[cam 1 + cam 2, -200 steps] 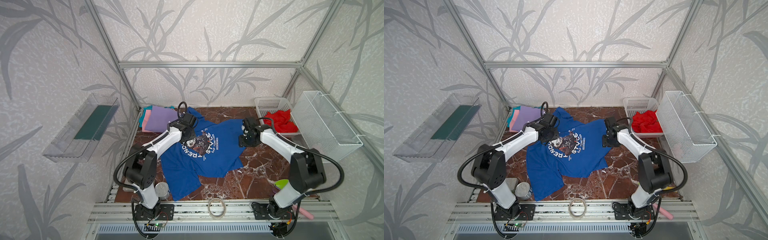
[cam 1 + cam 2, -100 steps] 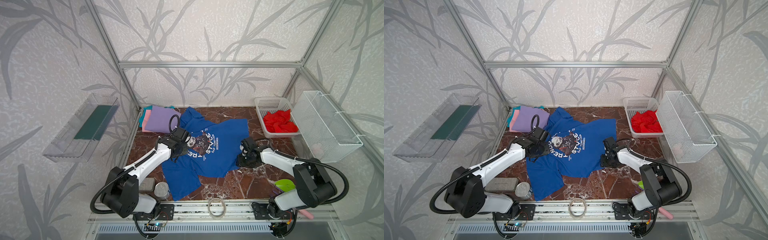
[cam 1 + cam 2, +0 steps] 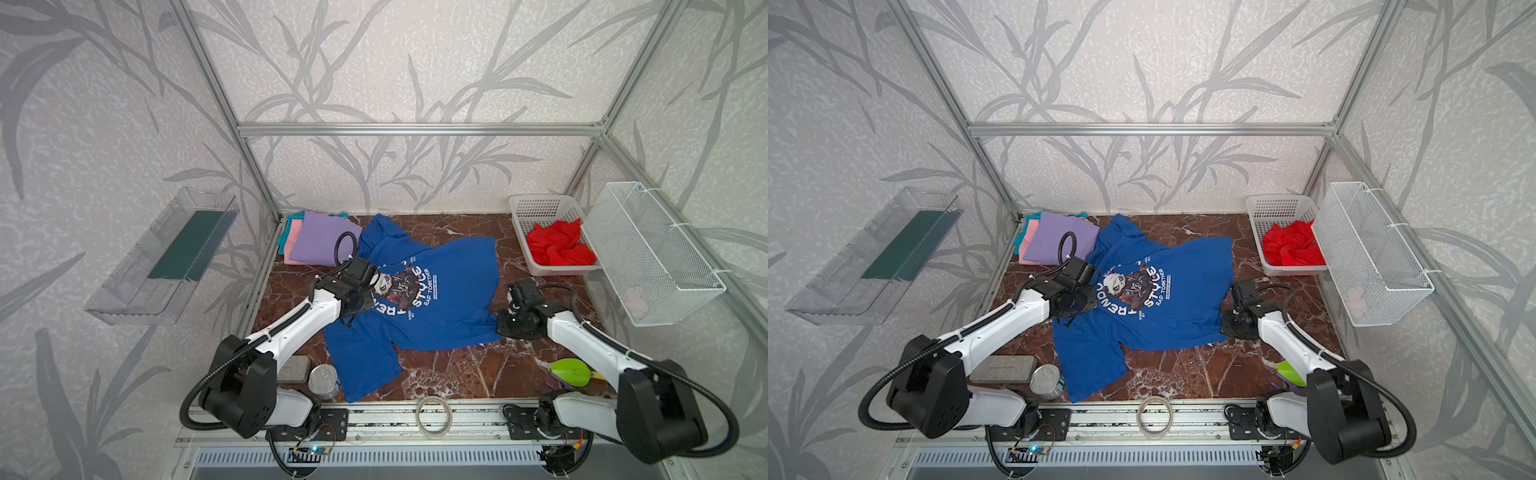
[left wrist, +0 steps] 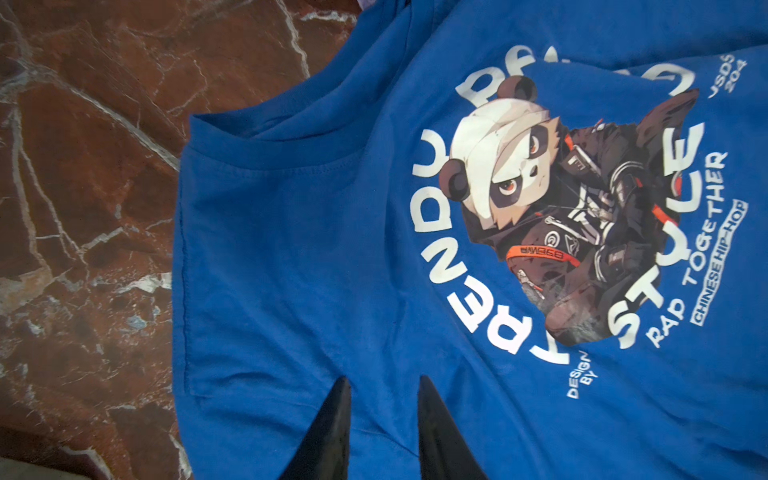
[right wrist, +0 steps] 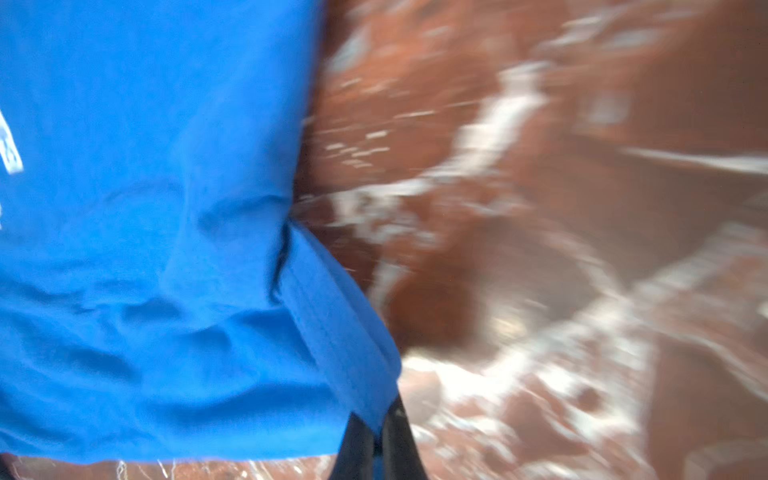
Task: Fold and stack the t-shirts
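A royal blue t-shirt (image 3: 449, 299) (image 3: 1179, 307) with a panda print and white lettering lies spread on the brown marble table. My left gripper (image 3: 353, 309) (image 4: 383, 380) hangs low over its left shoulder area, its fingers a little apart, with cloth (image 4: 291, 249) lying under them. At the shirt's right edge, my right gripper (image 3: 500, 328) (image 5: 376, 419) is shut on a fold of blue hem (image 5: 332, 332). A crumpled red t-shirt (image 3: 559, 249) sits in the white basket (image 3: 540, 203). At the back left lies a folded stack with a lavender shirt (image 3: 320, 241) on top, over a pink shirt (image 3: 293, 241) and a teal one (image 3: 282, 237).
A white wire basket (image 3: 648, 253) hangs on the right wall and a clear tray (image 3: 166, 257) on the left wall. Near the front edge stand a tin can (image 3: 323, 378), a grey case (image 3: 293, 370), a tape ring (image 3: 434, 411) and a green object (image 3: 569, 372).
Both arms have come forward from the shirt's far side. My right gripper has moved down the right edge and closed on the hem. My left gripper has slid toward the near shoulder.
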### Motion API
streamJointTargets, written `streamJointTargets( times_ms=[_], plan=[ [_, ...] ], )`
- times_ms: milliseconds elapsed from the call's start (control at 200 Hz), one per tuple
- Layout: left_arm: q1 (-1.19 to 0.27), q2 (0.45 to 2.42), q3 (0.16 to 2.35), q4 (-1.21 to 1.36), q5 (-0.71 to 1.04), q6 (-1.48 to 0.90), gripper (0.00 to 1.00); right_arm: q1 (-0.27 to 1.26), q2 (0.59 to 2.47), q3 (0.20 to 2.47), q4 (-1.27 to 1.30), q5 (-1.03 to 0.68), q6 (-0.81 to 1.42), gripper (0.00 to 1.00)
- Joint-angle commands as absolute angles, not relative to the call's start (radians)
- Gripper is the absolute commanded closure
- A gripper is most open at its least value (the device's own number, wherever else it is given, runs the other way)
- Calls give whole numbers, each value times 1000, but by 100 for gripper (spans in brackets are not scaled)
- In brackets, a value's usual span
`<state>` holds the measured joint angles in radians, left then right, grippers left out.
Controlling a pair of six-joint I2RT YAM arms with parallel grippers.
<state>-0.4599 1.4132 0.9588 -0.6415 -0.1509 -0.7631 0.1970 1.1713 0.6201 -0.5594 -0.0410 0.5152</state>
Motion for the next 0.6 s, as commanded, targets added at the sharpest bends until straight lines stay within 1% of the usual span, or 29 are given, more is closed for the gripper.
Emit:
streamJointTargets(
  times_ms=[0, 85, 175, 215, 245, 280, 305, 330, 350, 355, 400, 430, 480, 535, 595],
  plan=[
    [-457, 1453, 1002, -652, -138, -781, 70, 131, 1035, 573, -633, 42, 550, 100],
    [-456, 1471, 1016, -650, -128, -776, 69, 95, 973, 578, -692, 87, 551, 100],
    [-456, 1479, 1017, -651, -128, -777, 65, 84, 939, 584, -752, 119, 547, 99],
    [-456, 1482, 1013, -651, -130, -777, 64, 84, 919, 578, -766, 123, 551, 98],
    [-456, 1481, 1009, -650, -133, -778, 64, 84, 901, 571, -773, 125, 557, 95],
    [-456, 1482, 1004, -653, -138, -782, 63, 84, 883, 561, -779, 126, 568, 87],
    [-456, 1483, 1002, -656, -145, -783, 63, 84, 873, 555, -782, 124, 577, 78],
    [-454, 1484, 1001, -659, -150, -785, 63, 84, 863, 552, -782, 120, 586, 66],
    [-454, 1485, 1003, -664, -155, -785, 63, 84, 857, 550, -783, 115, 590, 60],
    [-453, 1487, 1004, -666, -156, -785, 63, 84, 854, 549, -781, 111, 590, 57],
    [-450, 1489, 1014, -681, -167, -787, 63, 84, 843, 550, -769, 91, 580, 49],
    [-447, 1491, 1023, -690, -175, -785, 62, 84, 839, 556, -761, 82, 579, 47],
    [-440, 1491, 1042, -698, -189, -784, 61, 89, 848, 586, -757, 74, 560, 48],
    [-431, 1491, 1069, -693, -199, -784, 59, 123, 879, 660, -769, 99, 540, 52],
    [-426, 1496, 1105, -673, -222, -784, 57, 221, 930, 756, -777, 171, 513, 56]
  ],
)
